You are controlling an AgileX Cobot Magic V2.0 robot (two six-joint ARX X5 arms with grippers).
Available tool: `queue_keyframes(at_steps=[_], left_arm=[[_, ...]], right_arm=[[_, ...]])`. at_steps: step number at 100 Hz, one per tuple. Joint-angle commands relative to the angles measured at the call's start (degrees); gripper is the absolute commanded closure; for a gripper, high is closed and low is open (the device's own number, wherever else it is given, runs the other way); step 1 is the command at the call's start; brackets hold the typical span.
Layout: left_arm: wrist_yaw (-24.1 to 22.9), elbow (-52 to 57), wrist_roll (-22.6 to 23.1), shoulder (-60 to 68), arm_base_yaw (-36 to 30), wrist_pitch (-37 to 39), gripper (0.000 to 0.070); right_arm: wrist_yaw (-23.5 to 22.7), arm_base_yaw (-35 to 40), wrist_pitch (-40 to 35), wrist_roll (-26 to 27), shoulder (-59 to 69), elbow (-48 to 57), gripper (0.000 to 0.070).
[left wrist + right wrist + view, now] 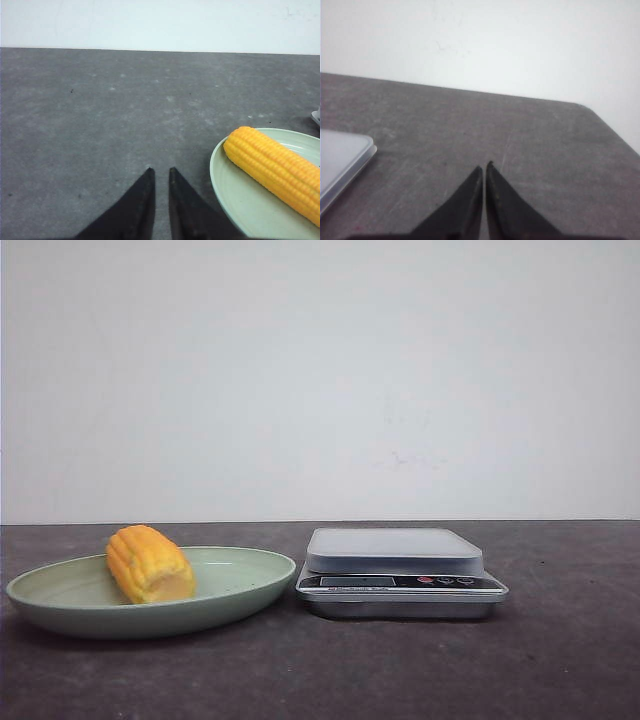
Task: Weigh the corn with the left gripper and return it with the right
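Both pincers are held well above the dark grey desk with nothing between their fingers. On the left pincer the two black pointed fingers stand narrowly apart, a thin strip of desk showing between the tips, and they point across bare desk toward the far edge. On the right pincer the fingers are drawn almost together, only a hairline gap left at the tips, aimed at open desk near the far right corner. Neither pincer appears in the front view.

The corn lies on its side in a shallow pale green plate on the left part of the desk, near the front edge. It is yellow-orange with neat kernel rows, and its paler cut end faces forward and slightly toward the scale. In the left wrist view the corn stretches across the plate, and the plate rim lies just beside the left pincer without touching it.

A digital kitchen scale stands just beside the plate toward the right, near the middle of the desk, a small gap between them. Its flat grey platform is bare, and its front panel carries a small display and buttons. One corner of the scale shows in the right wrist view, well apart from the right pincer. A plain white wall rises behind the far edge of the desk.
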Motion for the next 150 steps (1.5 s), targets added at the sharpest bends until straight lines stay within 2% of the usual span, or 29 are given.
queue_keyframes(at_steps=[1, 16, 34, 44, 52, 59, 72, 87, 98, 108, 119, 129, 132, 134, 139, 145, 146, 150], left_arm=[[-0.3, -1.0, 0.7, -0.1, -0.2, -0.3, 0.0684], [-0.3, -1.0, -0.7, -0.1, -0.2, -0.2, 0.0684], [-0.3, -1.0, -4.7, -0.1, -0.2, 0.4, 0.0684], [-0.3, -0.6, -7.3, -0.1, -0.2, 1.4, 0.0685], [0.0, 1.9, -12.9, -0.1, -0.2, 2.5, 0.0687], [-0.1, 5.6, -16.4, 0.1, -0.2, 2.6, 0.0687], [-0.1, 16.1, -15.3, 2.8, -0.2, -2.4, 0.0686], [1.0, 31.6, -14.7, 11.8, -0.2, -8.1, 0.0686], [1.9, 43.7, -12.5, 20.2, -0.2, -11.3, 0.0686], [2.3, 53.3, -11.4, 26.6, -0.2, -18.9, 0.0687], [2.4, 60.1, -11.3, 31.5, -0.2, -25.7, 0.0688], [4.3, 62.4, -10.4, 33.4, -0.2, -27.2, 0.0682], [5.2, 62.5, -10.2, 33.5, -0.2, -27.2, 0.0651], [5.7, 62.5, -10.2, 33.6, -0.2, -27.2, 0.0604], [7.0, 62.5, -10.2, 33.7, -0.2, -27.6, 0.0382], [7.9, 62.5, -10.2, 33.7, -0.2, -28.0, 0.0107], [7.9, 62.5, -10.2, 33.7, -0.2, -28.2, 0.0076], [7.9, 62.5, -10.2, 33.6, -0.2, -28.9, 0.002]], right_arm=[[-0.2, 0.2, 1.2, 0.7, -0.1, -0.1, 0.0694], [-0.2, 0.2, 1.8, 0.6, -0.1, -0.1, 0.0694], [-0.2, 0.2, 2.3, 0.9, -0.1, -0.1, 0.0694], [-0.1, 0.2, 3.7, 6.9, -0.1, -0.1, 0.0694], [-0.2, 0.2, 7.2, 13.3, -0.1, 0.2, 0.0694], [-0.3, 0.2, 7.6, 16.9, -0.1, 2.4, 0.0694], [-1.6, 0.2, 1.0, 18.0, 1.6, 11.7, 0.0695], [-3.9, 0.2, -7.0, 17.5, 9.0, 26.2, 0.0695], [-7.1, 0.2, -12.9, 13.9, 16.6, 38.3, 0.0695], [-8.6, 0.2, -20.1, 11.5, 22.8, 48.6, 0.0695], [-9.3, 0.2, -25.2, 11.0, 27.3, 55.8, 0.0695], [-11.4, 0.2, -25.7, 10.2, 28.8, 58.1, 0.0694], [-12.4, 0.2, -25.4, 10.3, 28.9, 58.1, 0.0689], [-12.9, 0.2, -25.4, 10.3, 28.9, 58.1, 0.0666], [-13.7, 0.2, -25.5, 10.4, 28.9, 58.1, 0.0493], [-13.6, 0.2, -25.9, 10.8, 29.1, 58.1, 0.02], [-13.7, 0.2, -26.0, 10.9, 29.2, 58.1, 0.0137], [-13.6, 0.2, -26.3, 11.1, 29.2, 58.1, 0.0042]])
